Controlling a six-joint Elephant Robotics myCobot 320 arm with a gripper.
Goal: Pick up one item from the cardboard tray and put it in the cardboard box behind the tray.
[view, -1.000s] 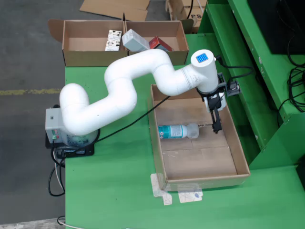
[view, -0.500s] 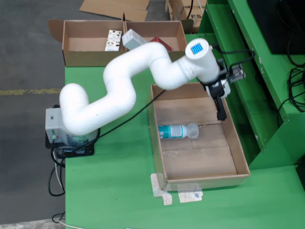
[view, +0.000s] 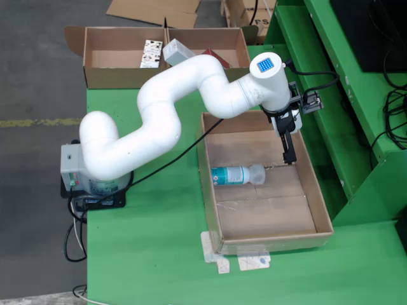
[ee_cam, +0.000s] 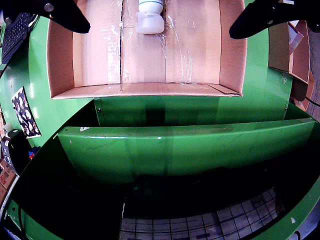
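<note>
A clear bottle (view: 236, 175) with a teal label lies on its side at the left of the cardboard tray (view: 267, 216). My gripper (view: 289, 157) hangs over the tray's back right part, to the right of the bottle's white cap end and apart from it. In the gripper view the two black fingers (ee_cam: 65, 15) stand wide apart at the upper corners, so the gripper (ee_cam: 159, 31) is open and holds nothing. The bottle's cap end (ee_cam: 150, 17) shows at the top middle, past the tray wall (ee_cam: 135, 90). The cardboard box (view: 114, 60) stands behind the tray.
The box holds a patterned carton (view: 151, 53), a grey carton (view: 180, 54) and a red item (view: 213, 58). A raised green shelf (view: 331, 95) runs along the tray's right side, with cables (view: 394, 121) beyond. The arm's base (view: 82, 171) sits at the table's left edge.
The gripper swung from over the tray's middle right toward the back right wall, then came slightly back left. The bottle has not moved.
</note>
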